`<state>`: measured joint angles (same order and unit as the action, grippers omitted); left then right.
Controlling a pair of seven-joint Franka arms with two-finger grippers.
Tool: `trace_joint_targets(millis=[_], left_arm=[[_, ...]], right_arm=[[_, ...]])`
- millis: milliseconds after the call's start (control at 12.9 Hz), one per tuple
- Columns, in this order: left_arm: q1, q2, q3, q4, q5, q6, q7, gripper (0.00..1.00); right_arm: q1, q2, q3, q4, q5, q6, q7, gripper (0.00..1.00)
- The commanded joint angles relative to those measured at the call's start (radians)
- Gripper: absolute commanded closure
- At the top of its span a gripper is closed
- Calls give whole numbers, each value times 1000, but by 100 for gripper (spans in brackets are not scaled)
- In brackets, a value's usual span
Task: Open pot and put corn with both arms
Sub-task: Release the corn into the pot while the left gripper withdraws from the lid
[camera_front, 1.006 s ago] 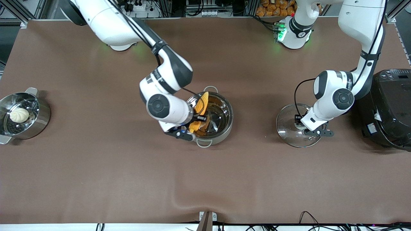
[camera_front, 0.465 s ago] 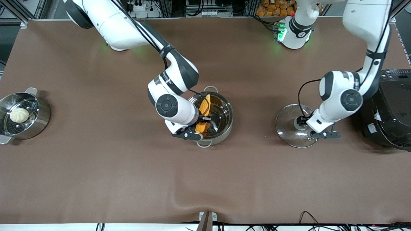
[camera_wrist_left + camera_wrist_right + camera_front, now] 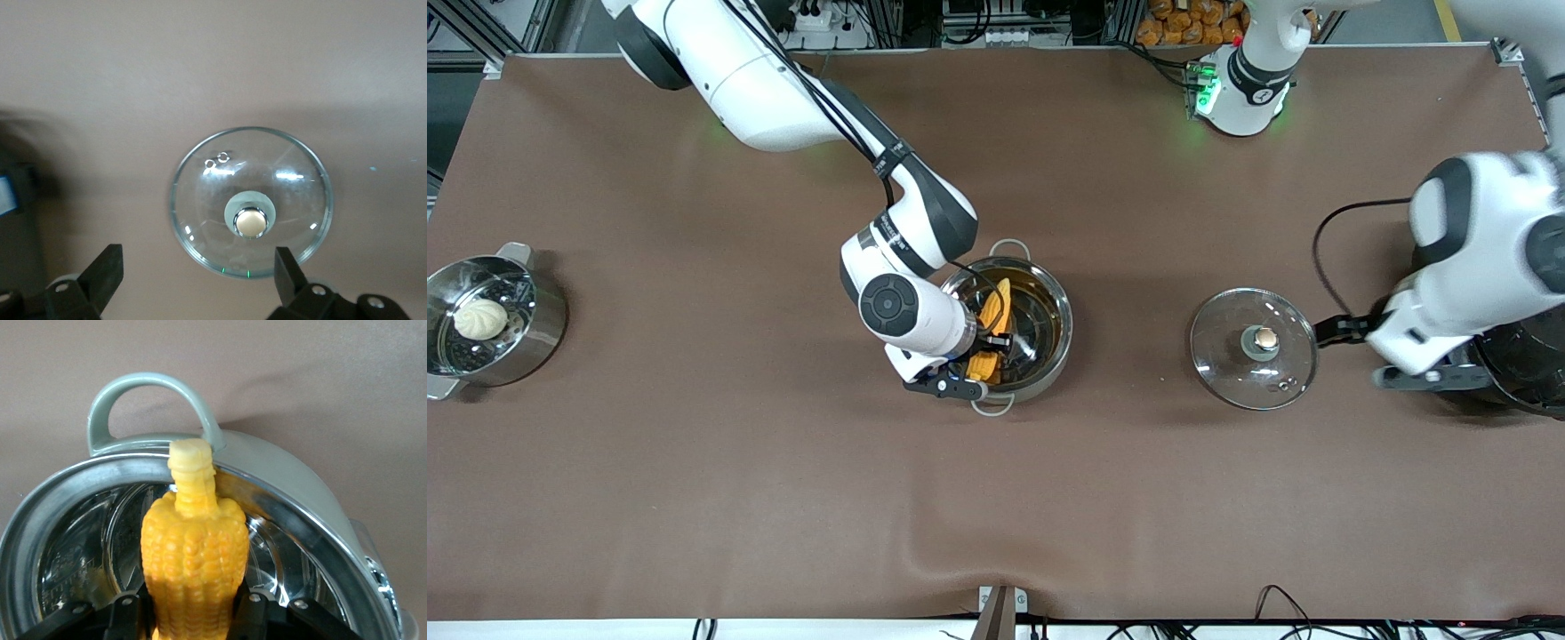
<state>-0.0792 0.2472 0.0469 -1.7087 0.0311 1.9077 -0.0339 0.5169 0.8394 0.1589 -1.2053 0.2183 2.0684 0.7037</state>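
Pot (image 3: 1021,324): uncovered, a little above the centre of the front frame on the brown desk (image 3: 783,498); one pale loop handle points up-frame, the other down-frame. In the right wrist view the pot (image 3: 313,520) fills the lower half of the frame, its shiny inner wall showing.

Corn (image 3: 993,318): inside the pot's mouth, on the side toward the right arm's end of the desk — lying lengthwise up and down the frame. In the right wrist view the corn (image 3: 193,553) points its pale stub at the rim just below one loop handle.

Right end effector (image 3: 985,348): reaching into the pot, clenched on the corn; the right wrist view shows a black finger (image 3: 127,620) pressed to each flank of the cob.

Lid (image 3: 1253,348): flat on the desk, right of centre in the front frame, well apart from the pot, its copper knob up. In the left wrist view the lid (image 3: 200,200) sits centre-right, with nothing touching it.

Left end effector (image 3: 193,283): released — its two black fingers (image 3: 107,270) spread wide in the lower frame, up in the air over the desk beside the lid's edge, holding nothing.

Black cooker (image 3: 1516,373): right edge of the front frame, partly hidden by the left arm.

Steel pot with a white bun (image 3: 485,320): left edge of the front frame.
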Motion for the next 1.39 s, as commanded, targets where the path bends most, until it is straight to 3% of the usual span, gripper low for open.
trace_joint_targets(millis=[0,232,465,697,852,1316], left_arm=[[10,-41,-7,103,13,-136,17,0],[9,-123,-13,136,7,-228,16,0],[9,-135,-16,224,6,-360,15,0],[9,-192,-12,222,4,-381,17,0],[9,-203,-16,221,3,-391,19,0],[10,-290,-38,112,-56,-375,11,0]], right_arm=[[8,9,1,27,-22,-4,51,0],[8,-20,5,29,-20,-17,99,0],[-6,-92,-1,29,-22,-134,99,0],[-87,-164,-27,3,-42,-213,44,0],[-170,-245,-29,-84,-152,-275,-106,0],[-501,-478,-29,-363,-174,-278,-594,0]])
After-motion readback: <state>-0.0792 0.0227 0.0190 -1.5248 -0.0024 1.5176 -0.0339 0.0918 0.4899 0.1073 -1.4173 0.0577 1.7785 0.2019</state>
